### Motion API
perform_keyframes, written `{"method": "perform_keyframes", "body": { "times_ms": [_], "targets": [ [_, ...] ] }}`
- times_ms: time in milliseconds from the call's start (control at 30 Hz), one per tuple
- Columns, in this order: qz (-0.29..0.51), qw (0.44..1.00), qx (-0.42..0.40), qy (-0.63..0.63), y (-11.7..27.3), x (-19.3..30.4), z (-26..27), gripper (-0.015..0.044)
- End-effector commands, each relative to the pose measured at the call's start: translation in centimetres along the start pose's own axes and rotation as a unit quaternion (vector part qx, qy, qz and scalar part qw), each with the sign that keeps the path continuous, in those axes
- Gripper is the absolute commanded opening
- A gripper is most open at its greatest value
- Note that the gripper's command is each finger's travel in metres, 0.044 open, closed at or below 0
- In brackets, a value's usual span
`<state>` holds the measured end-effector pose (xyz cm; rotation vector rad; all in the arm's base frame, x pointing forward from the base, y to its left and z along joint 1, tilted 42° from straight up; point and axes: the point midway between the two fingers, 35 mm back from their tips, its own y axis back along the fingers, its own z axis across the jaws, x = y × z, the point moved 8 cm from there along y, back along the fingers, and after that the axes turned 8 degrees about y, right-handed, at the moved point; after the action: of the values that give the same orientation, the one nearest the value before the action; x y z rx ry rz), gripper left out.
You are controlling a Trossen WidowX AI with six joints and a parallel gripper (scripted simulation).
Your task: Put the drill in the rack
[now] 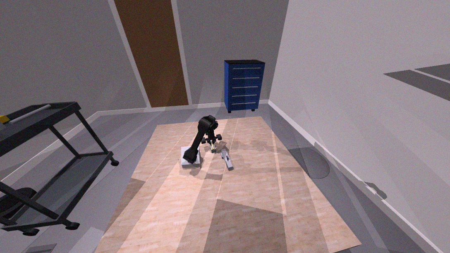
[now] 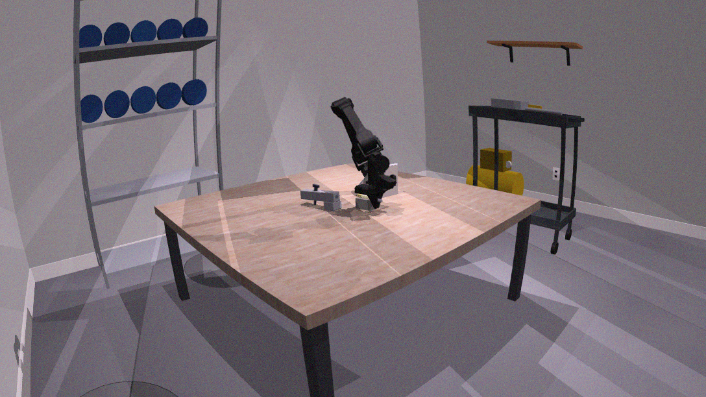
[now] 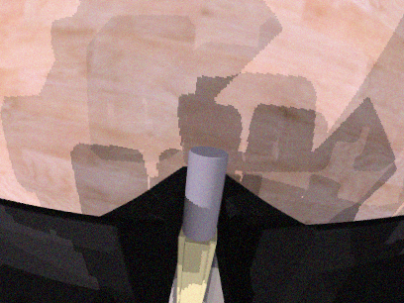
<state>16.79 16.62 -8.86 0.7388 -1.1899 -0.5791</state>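
Observation:
My gripper (image 1: 211, 144) (image 2: 376, 203) (image 3: 200, 175) is shut on the drill (image 3: 204, 193), low over the table. In the wrist view its grey round shank stands up between the fingers and its yellowish part runs toward the lower edge. A small grey block (image 1: 213, 151) (image 2: 364, 203) is right at the fingertips, with a yellowish strip of the drill above it. I cannot tell whether the drill touches the block. A light grey beam (image 1: 229, 163) (image 2: 307, 196) on a foot carries a dark key (image 2: 315, 187), upright beside my gripper. I cannot tell surely which part is the rack.
The table (image 1: 248, 201) (image 2: 305, 246) is wooden. A white box-like body (image 1: 195, 163) (image 2: 394, 185) stands by the arm. Off the table are a dark trolley (image 1: 63, 188) (image 2: 523, 113), a blue cabinet (image 1: 243, 86) and a shelf unit (image 2: 148, 188) with blue discs.

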Motion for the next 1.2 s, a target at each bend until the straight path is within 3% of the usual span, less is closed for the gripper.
{"method": "perform_keyframes", "body": {
  "times_ms": [0,800,1167],
  "targets": [
    [0.008,1.0,-0.006,0.001,-0.62,0.37,0.07,0.0],
    [0.008,1.0,-0.006,0.001,-0.62,0.37,0.07,0.0],
    [0.0,1.0,0.0,0.0,0.0,0.0,0.0,0.0289]
  ]
}}
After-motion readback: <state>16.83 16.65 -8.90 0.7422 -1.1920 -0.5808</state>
